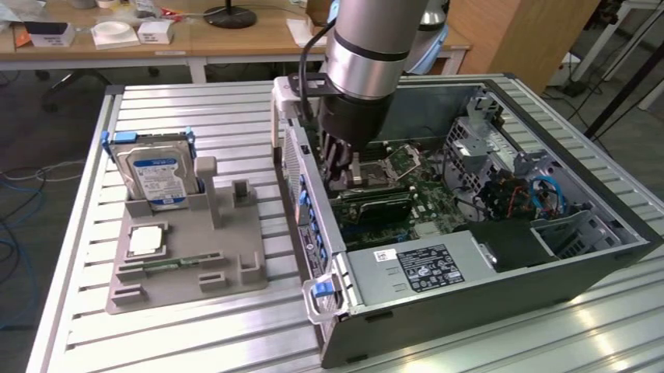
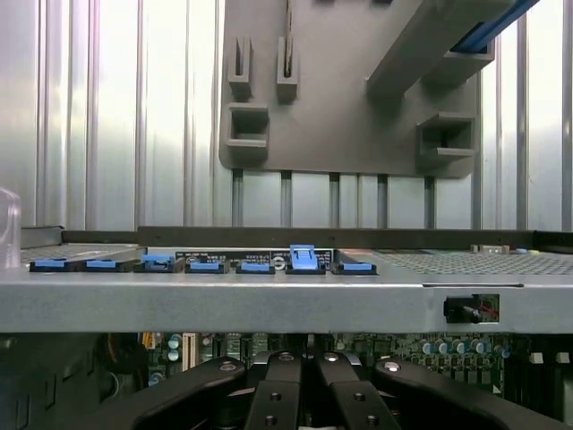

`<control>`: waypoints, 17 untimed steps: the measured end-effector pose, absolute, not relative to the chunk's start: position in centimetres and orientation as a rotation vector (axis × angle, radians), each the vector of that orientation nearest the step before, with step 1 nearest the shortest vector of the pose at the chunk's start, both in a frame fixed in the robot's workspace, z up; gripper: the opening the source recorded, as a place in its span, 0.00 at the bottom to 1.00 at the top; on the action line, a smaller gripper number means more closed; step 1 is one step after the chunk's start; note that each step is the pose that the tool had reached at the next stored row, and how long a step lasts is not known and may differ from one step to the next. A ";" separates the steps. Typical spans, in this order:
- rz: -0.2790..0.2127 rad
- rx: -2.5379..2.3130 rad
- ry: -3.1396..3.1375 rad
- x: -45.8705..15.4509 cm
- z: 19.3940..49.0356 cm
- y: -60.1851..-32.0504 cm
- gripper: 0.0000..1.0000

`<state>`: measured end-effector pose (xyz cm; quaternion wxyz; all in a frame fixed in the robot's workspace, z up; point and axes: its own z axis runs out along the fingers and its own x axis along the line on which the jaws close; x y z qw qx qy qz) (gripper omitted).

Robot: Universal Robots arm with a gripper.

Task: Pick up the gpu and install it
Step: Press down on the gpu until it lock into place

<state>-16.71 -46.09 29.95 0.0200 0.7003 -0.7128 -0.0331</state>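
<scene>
Exterior view: spotting the gpu (image 1: 375,205) low on the motherboard (image 1: 436,203) inside the open case (image 1: 581,264), standing on edge, long axis running toward the exterior view's right. Just above its left end, the gripper (image 1: 349,179), clenched tight; can't tell whether actually pinching the card. Pretty cramped in there, with the drive cage (image 1: 480,144) close by.

Wrist view: fingers (image 2: 273,403) pressed together, looking over the case's side wall with its blue clips (image 2: 303,258) toward the grey parts tray (image 2: 340,98).

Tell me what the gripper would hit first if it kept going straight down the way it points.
Most likely the motherboard inside the open computer case: the gripper points down into it, beside the black gpu. Depth is unclear, so it may meet the card first.
</scene>
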 end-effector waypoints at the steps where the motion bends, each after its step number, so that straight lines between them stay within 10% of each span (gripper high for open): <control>1: -0.103 2.172 -2.211 -16.7 30.0 -46.1 0.11; 17: -0.111 2.163 -2.220 -17.0 30.3 -46.2 0.11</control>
